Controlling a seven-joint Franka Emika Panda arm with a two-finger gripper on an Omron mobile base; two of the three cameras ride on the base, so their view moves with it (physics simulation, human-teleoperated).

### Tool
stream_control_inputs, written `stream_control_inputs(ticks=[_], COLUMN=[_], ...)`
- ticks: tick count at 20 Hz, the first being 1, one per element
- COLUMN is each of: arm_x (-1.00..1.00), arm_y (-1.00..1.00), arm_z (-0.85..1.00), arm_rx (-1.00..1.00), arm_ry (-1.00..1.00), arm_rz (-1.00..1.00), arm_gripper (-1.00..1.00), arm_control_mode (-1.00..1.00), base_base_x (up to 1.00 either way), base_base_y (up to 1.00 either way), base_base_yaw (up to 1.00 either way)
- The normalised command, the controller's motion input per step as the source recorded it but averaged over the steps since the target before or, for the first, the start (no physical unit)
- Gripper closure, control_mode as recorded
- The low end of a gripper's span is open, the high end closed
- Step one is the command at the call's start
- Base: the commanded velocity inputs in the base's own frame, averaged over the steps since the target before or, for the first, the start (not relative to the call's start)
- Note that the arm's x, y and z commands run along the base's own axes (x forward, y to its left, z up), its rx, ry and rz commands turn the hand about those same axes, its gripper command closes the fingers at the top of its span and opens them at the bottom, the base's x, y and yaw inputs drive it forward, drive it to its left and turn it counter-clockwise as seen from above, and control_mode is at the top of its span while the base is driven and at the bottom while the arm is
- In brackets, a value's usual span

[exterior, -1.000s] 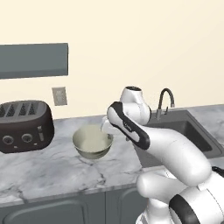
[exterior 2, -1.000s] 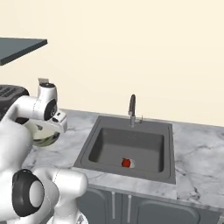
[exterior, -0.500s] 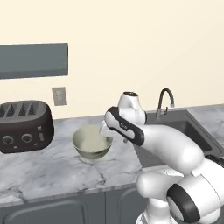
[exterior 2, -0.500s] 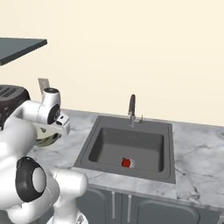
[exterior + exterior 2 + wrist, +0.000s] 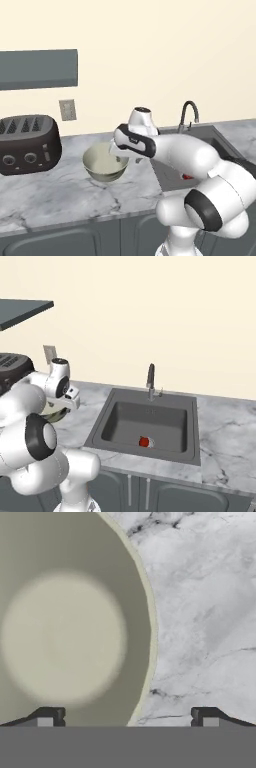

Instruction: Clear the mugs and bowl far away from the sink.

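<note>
Bowl (image 5: 105, 164) first: we see it standing upright on the marble surface (image 5: 45, 195), between the black toaster (image 5: 29, 144) toward the left end and the sink (image 5: 150, 426), close to the basin's left rim. Its pale cream inside faces up and looks empty.

Our gripper (image 5: 127, 717) hangs over the bowl's sink-side rim, pointing down. In the hand view the two finger tips stand wide apart — one over the bowl's interior, the other over bare marble — with the rim running up between them. Nothing is clamped between them; whether either tip touches the bowl we cannot tell.

From the left base view, the white arm reaches in from the lower right and its hand covers the bowl's right edge. From the right base view, the hand sits at the far left, just above a sliver of the bowl (image 5: 55, 413).

The sink is a dark grey basin set into the surface, with a curved faucet (image 5: 188, 115) at its back edge. A small red object (image 5: 144, 442) lies on the basin floor near the front. A wall outlet (image 5: 67, 109) sits behind the bowl — above the surface's back edge.
</note>
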Motion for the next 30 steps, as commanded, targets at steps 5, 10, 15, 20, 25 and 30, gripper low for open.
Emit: stream_control_inputs(ticks=[5,10,15,20,25,30], arm_x=[0.18,0.18,0.02,-0.14,-0.34,-0.33], arm_y=[0.11,0.17,0.25,0.12,-0.1,-0.33], arm_z=[-0.33,-0.31,-0.17,-0.06,0.11,0.85], arm_rx=[0.0,0.0,0.0,0.0,0.0,0.0], arm_ry=[0.0,0.0,0.0,-0.01,-0.03,-0.04], arm_rz=[0.0,0.0,0.0,0.0,-0.15,-0.31], arm_gripper=[-1.0,1.0,1.0,1.0,1.0,1.0], arm_control_mode=[-1.0,-1.0,-1.0,-1.0,-1.0,-1.0], base_base_x=[0.0,0.0,0.0,0.0,0.0,0.0], base_base_y=[0.0,0.0,0.0,0.0,0.0,0.0], base_base_yaw=[0.0,0.0,0.0,0.0,0.0,0.0])
